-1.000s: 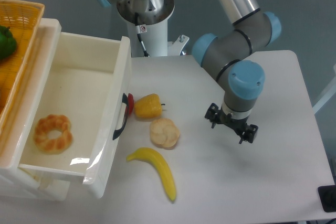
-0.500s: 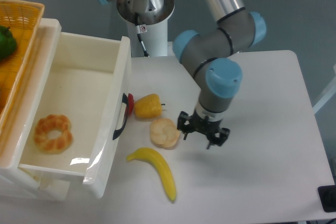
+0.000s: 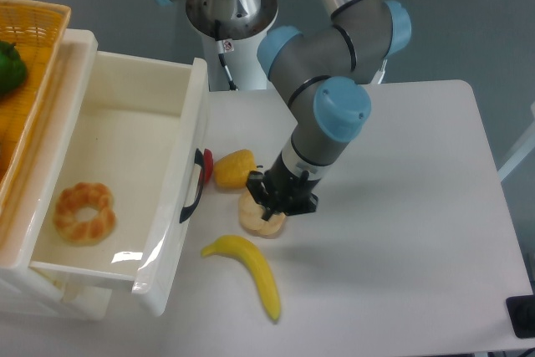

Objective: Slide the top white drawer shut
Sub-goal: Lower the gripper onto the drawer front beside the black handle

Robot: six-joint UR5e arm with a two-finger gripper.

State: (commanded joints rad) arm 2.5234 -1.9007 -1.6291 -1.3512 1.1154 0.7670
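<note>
1. The task is barely begun, as I judge it: the glossy white plastic top drawer with the black curved handle (image 3: 142, 173) stands pulled far out of its cabinet, and a ring-shaped pastry (image 3: 84, 212) lies on its floor. Nothing touches its front panel.

2. The two-finger pincer (image 3: 278, 200) hangs low over the white worktop (image 3: 401, 232), directly above a round pale bun (image 3: 257, 216) and partly hiding it. The fingers are nearly closed, but from this angle I cannot tell whether they touch the bun.

3. The drawer lies to the left of the pincer, with its black handle (image 3: 197, 183) near, yet clearly apart.

4. Between pincer and handle sits a yellow bell pepper (image 3: 235, 168), and a small red piece (image 3: 207, 161) is just beside the handle. A yellow banana (image 3: 251, 272) lies below the pincer on the worktop.

5. The drawer's long axis runs roughly left to right, its front panel and handle facing right toward the pincer and its rear end inside the cabinet at far left.

6. What is left, by my reading: reach the front panel, press against it, and push leftward along that axis until the panel meets the cabinet. The pepper near the handle could get in the way.

7. A yellow wicker basket (image 3: 33, 31) rests on the cabinet top, far to the upper left.
</note>
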